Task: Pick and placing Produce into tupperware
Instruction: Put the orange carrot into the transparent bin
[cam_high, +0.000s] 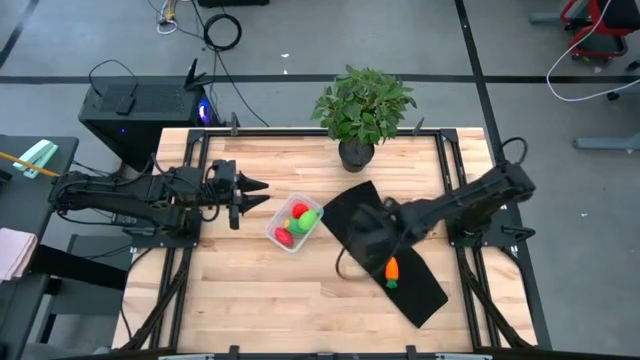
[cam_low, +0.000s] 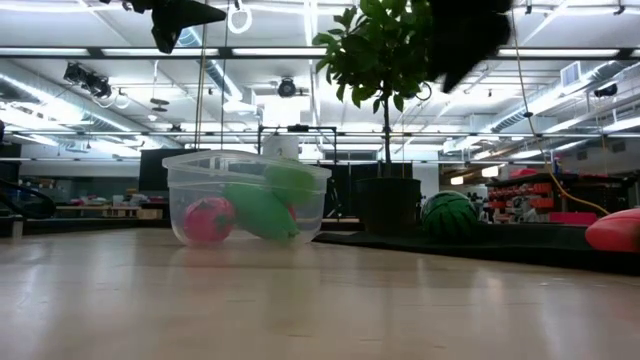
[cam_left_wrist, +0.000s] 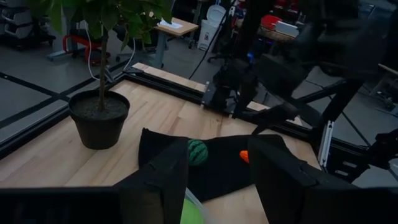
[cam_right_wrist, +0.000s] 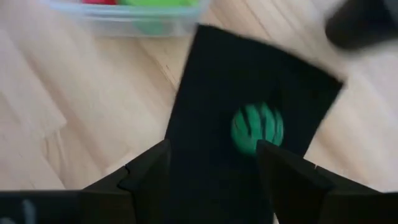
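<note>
The clear tupperware (cam_high: 275, 232) (cam_low: 245, 200) stands on the wooden table left of the black mat (cam_high: 420, 285). Red (cam_high: 300, 210) and light green (cam_high: 308, 222) pieces lie inside it. The dark green round piece (cam_right_wrist: 258, 127) (cam_left_wrist: 197, 152) rests on the mat's far part, and the orange carrot (cam_high: 392, 270) (cam_left_wrist: 244, 155) lies nearer its middle. My right gripper (cam_high: 372, 222) (cam_right_wrist: 214, 168) is open and hangs above the mat, over the dark green piece, which it hides in the high view. My left gripper (cam_high: 262, 193) (cam_left_wrist: 217, 171) is open, in the air left of the tupperware.
A leafy plant in a black pot (cam_high: 356, 152) (cam_left_wrist: 99, 118) stands at the table's far edge, just beyond the mat. Black rails (cam_high: 452, 170) run along the table's sides. Bare wood (cam_high: 280, 300) lies toward the near edge.
</note>
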